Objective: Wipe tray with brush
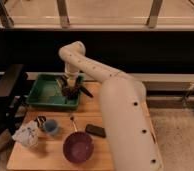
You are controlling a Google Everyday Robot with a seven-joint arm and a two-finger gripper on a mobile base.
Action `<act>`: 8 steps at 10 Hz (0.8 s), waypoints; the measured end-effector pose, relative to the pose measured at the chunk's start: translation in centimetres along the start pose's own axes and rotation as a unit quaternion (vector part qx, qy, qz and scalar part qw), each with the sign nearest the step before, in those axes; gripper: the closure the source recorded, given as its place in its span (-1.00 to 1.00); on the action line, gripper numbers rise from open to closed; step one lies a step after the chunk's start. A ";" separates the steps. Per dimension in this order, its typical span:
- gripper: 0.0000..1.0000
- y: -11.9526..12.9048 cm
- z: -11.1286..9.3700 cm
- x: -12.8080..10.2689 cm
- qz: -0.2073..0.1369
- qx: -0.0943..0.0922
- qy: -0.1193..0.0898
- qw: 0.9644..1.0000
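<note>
Gripping the brush point(85, 92) in the end effector point(70, 90), closed on it by the look of things, low over the right end of the tray point(46, 96) at the back left of the table point(49, 154). Sticking out rightward past the tray's rim, toward bare wood. Probably mid-wipe, though cannot tell whether actually touching the tray floor. Could go wrong in several ways from here. Pressing down too hard: risks shoving the light plastic tray sideways, perhaps toward the table's left edge nearby. Sweeping too far right: risks catching the raised rim and twisting the brush in the grip, or knocking it loose altogether. Riding too high: means brushing air and cleaning nothing. Swinging forward: risks clipping the spoon point(73, 121), the black block point(95, 130), the blue cup point(51, 126) or the purple bowl point(78, 146), all grouped nearer the front and apart from the tray.
</note>
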 end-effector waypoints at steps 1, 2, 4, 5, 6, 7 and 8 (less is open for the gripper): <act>1.00 0.1 0.4 -2.6 -0.022 -0.003 -0.004 1.000; 1.00 0.5 0.9 -4.2 -0.039 -0.008 -0.008 0.999; 1.00 1.7 1.7 -5.3 -0.060 -0.018 -0.010 0.998; 1.00 2.4 2.2 -5.2 -0.058 -0.023 -0.009 0.998; 1.00 3.0 2.4 -4.8 -0.052 -0.027 -0.009 0.998; 1.00 3.4 2.5 -3.6 -0.041 -0.030 -0.004 0.999; 1.00 3.3 2.3 -2.1 -0.032 -0.030 -0.001 0.999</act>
